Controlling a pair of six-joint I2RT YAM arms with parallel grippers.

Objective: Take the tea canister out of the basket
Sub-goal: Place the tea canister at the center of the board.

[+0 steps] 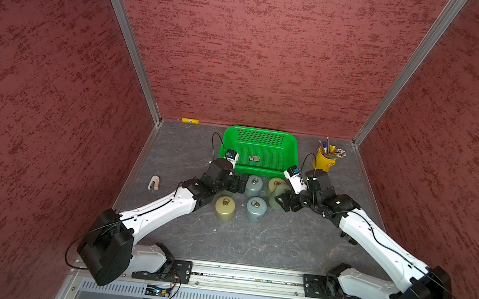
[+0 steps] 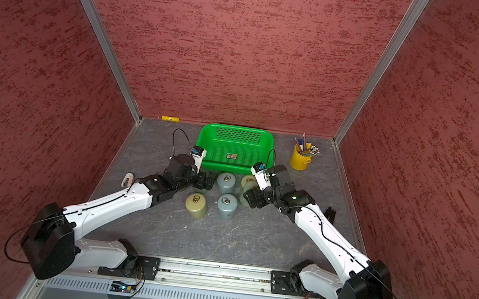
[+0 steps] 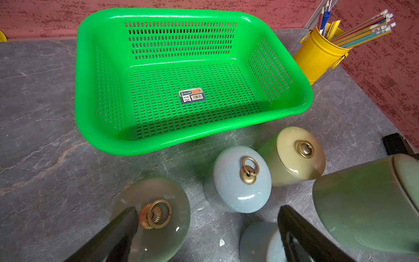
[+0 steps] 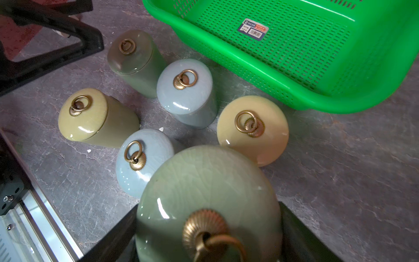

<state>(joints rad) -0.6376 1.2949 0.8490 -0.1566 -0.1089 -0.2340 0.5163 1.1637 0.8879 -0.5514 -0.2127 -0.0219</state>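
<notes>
The green basket [image 1: 274, 154] [image 2: 238, 147] [image 3: 172, 79] [image 4: 294, 45] stands at the back with only a sticker on its floor. My right gripper [image 1: 279, 201] [image 2: 249, 198] [image 4: 207, 215] is shut on a pale green tea canister [image 4: 204, 181] [image 3: 367, 204]. The canister is tilted, outside the basket, in front of its near right corner. Several other canisters stand on the table before the basket, among them an olive one [image 1: 225, 208] and a blue-grey one [image 1: 256, 208]. My left gripper [image 1: 239, 183] [image 3: 207, 209] hangs open above a grey-green canister [image 3: 154, 217].
A yellow bucket [image 1: 325, 160] [image 3: 317, 59] of pencils stands right of the basket. A yellow tube [image 1: 189, 120] lies at the back wall. A small white object [image 1: 154, 182] lies at the left edge. Red walls close three sides.
</notes>
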